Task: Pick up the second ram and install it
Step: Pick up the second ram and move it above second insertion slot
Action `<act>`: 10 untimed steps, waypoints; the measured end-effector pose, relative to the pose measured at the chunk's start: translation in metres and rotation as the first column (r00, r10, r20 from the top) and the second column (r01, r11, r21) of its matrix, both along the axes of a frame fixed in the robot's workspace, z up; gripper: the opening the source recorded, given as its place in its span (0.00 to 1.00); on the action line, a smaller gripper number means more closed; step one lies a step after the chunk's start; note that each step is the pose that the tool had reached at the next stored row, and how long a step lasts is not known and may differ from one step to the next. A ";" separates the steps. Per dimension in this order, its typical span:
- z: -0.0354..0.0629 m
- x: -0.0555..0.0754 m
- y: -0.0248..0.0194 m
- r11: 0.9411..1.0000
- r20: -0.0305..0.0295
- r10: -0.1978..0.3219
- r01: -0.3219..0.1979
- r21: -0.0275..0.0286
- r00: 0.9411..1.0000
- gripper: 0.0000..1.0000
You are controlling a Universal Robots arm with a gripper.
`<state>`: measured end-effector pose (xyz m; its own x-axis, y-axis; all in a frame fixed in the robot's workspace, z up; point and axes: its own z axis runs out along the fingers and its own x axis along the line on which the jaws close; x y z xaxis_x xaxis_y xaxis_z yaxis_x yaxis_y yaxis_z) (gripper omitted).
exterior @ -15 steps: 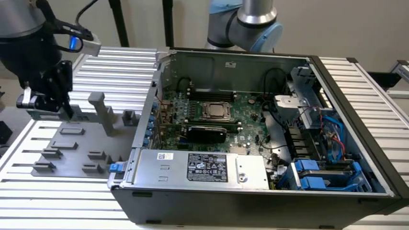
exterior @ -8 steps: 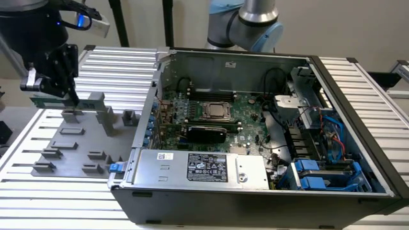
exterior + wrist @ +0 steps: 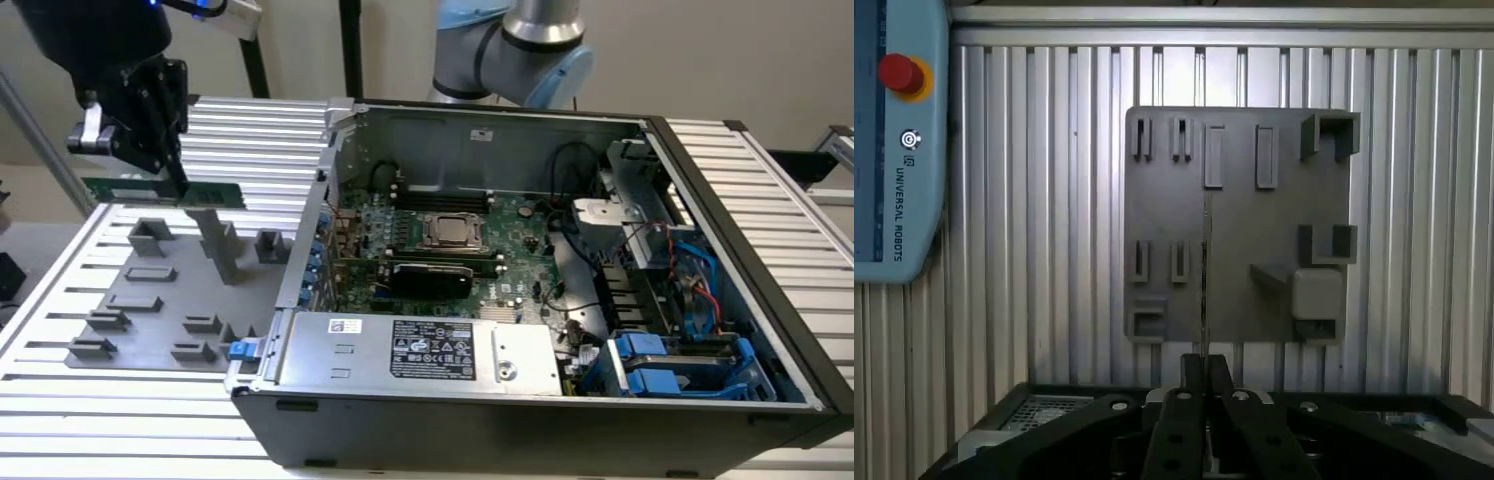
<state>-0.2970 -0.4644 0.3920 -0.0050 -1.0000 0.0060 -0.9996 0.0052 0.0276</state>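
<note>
The fingers (image 3: 175,168) are clamped tight onto the second ram (image 3: 214,194), holding it above the grey fixture tray (image 3: 160,300).

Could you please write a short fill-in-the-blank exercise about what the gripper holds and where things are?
1. The gripper is shut on a ____ memory stick.
2. The stick hangs ____ the grey tray.
3. The computer case lies on the exterior view's ____ of the tray.
Missing words: green; above; right.
</note>
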 end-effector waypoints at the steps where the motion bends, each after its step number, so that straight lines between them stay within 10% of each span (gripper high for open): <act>1: 0.0028 0.004 0.0003 1.000 0.000 0.000 0.000 0.000 1.000 0.00; 10: 0.0143 0.042 0.0021 1.000 0.000 0.000 0.000 0.003 1.000 0.00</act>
<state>-0.2545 -0.4623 0.4063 -0.0050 -1.0000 0.0031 -0.9996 0.0050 0.0276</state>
